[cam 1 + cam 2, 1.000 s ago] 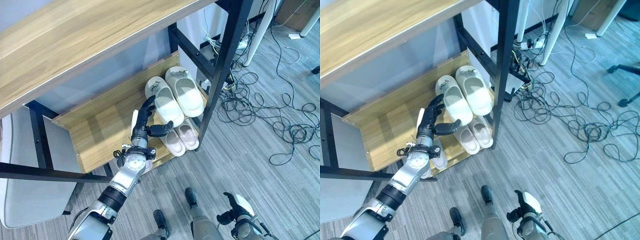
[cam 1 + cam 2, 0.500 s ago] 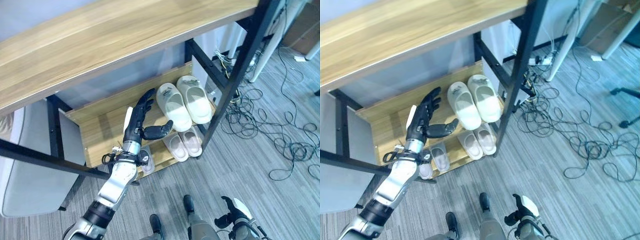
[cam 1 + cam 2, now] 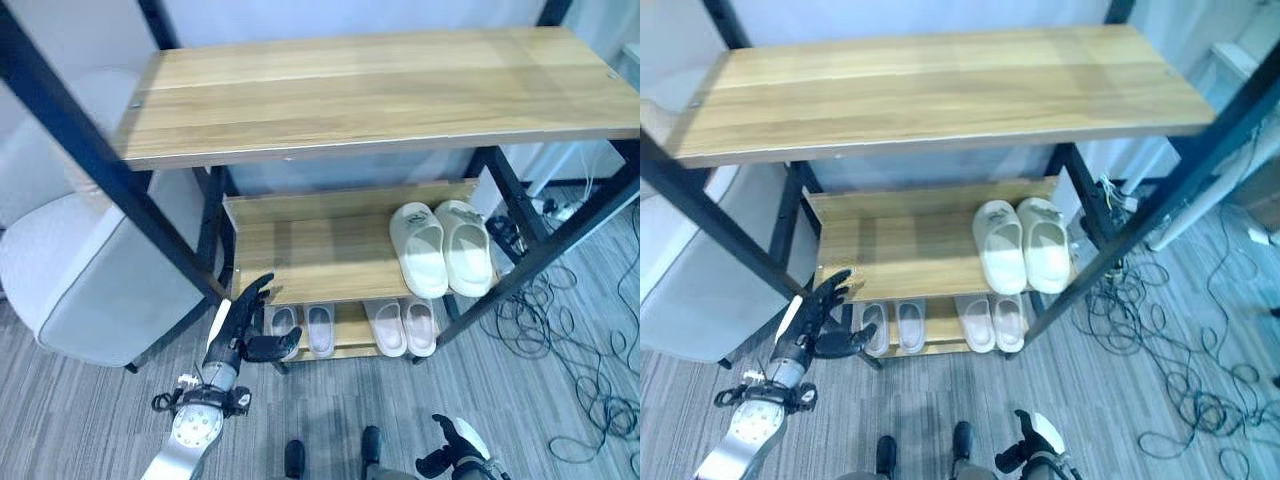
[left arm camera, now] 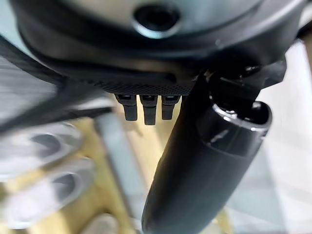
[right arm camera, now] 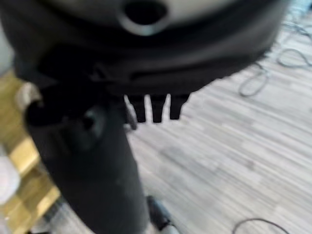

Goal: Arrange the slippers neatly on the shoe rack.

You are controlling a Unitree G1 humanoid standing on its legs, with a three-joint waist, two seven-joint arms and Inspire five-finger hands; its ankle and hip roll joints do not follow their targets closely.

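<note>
So from where things stand, this looks pretty much wrapped up. The shoe rack point(image 3: 330, 255) has three pairs on it. The big white slippers point(image 3: 445, 248) sit side by side on the middle shelf, over at the robot's right end, toes pointing toward the back. Down on the bottom shelf there's a pair of small slippers point(image 3: 302, 327) toward the left and another pinkish pair point(image 3: 403, 325) just under the big ones, each pair with its two slippers lying parallel and close together. The top shelf point(image 3: 380, 85) is bare wood.

The left hand point(image 3: 236, 332) hangs out in front of the rack's lower left corner, near the small left pair but not touching them as far as I can tell. Its fingers are spread straight with the thumb sticking out sideways, and it's holding nothing. The right hand point(image 3: 452, 458) is low by the floor at the bottom edge of the head views, fingers loose and empty too, well away from the rack.

I don't see any slipper lying on the floor point(image 3: 90, 420) or off the rack. My read: placing is done, every pair looks lined up. If anything's left it's maybe a tiny nudge on the lower left pair, but honestly it already looks tidy.
</note>
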